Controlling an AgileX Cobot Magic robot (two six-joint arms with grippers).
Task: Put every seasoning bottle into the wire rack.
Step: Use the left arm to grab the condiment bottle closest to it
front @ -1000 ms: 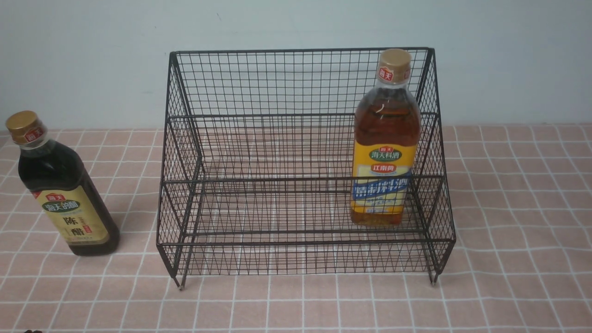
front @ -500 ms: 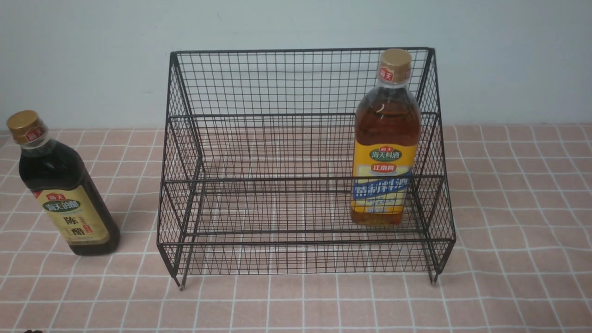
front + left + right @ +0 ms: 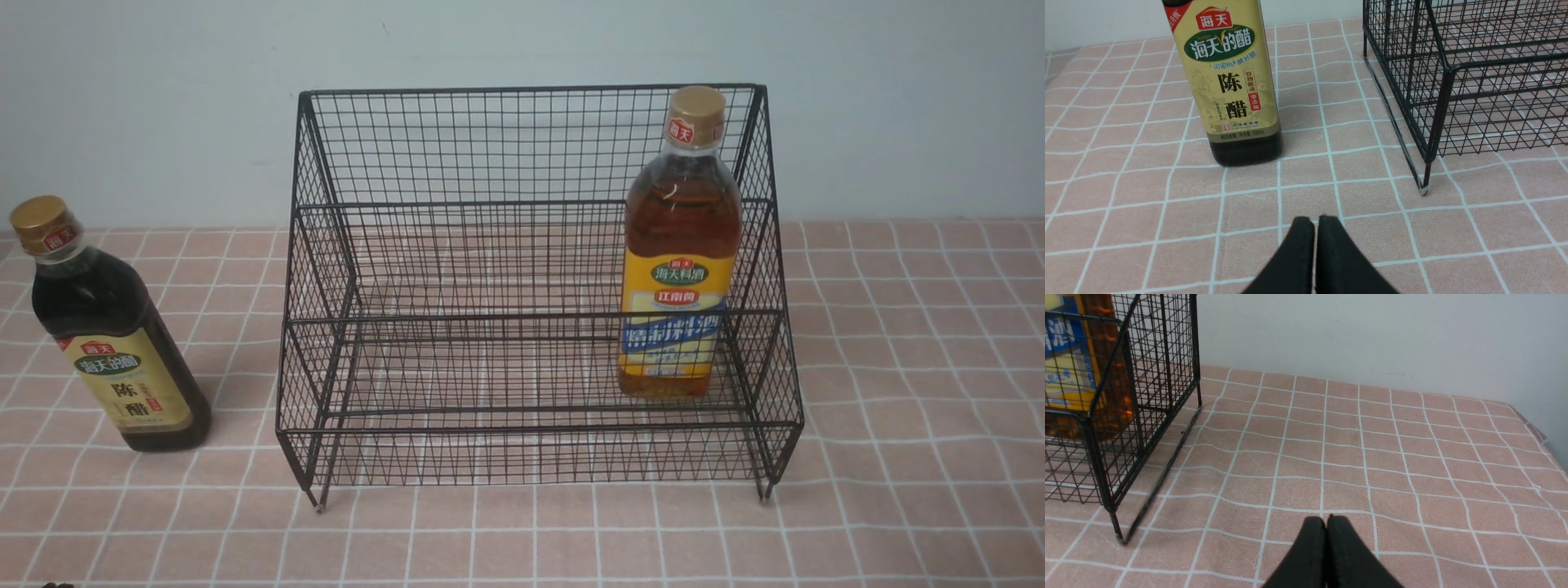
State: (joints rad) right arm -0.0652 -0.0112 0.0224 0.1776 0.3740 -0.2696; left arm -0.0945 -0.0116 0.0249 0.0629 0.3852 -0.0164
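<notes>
One racked, one pending.
Amber bottle (image 3: 682, 269) is set at wire rack (image 3: 490, 147) right end, room kept for dark bottle (image 3: 110, 343); left end effector (image 3: 1314, 222) and right end effector (image 3: 1326, 520) are clenched, empty.

The tabletop (image 3: 898, 367), covered in pink cloth with a white grid, fills the lower frame up to a pale wall (image 3: 163, 98). A large black wire-mesh rack (image 3: 531, 426) stands on short feet at the centre. A gold-capped bottle (image 3: 114, 343) of near-black liquid with a beige label stands upright at the left edge, apart from it.
</notes>
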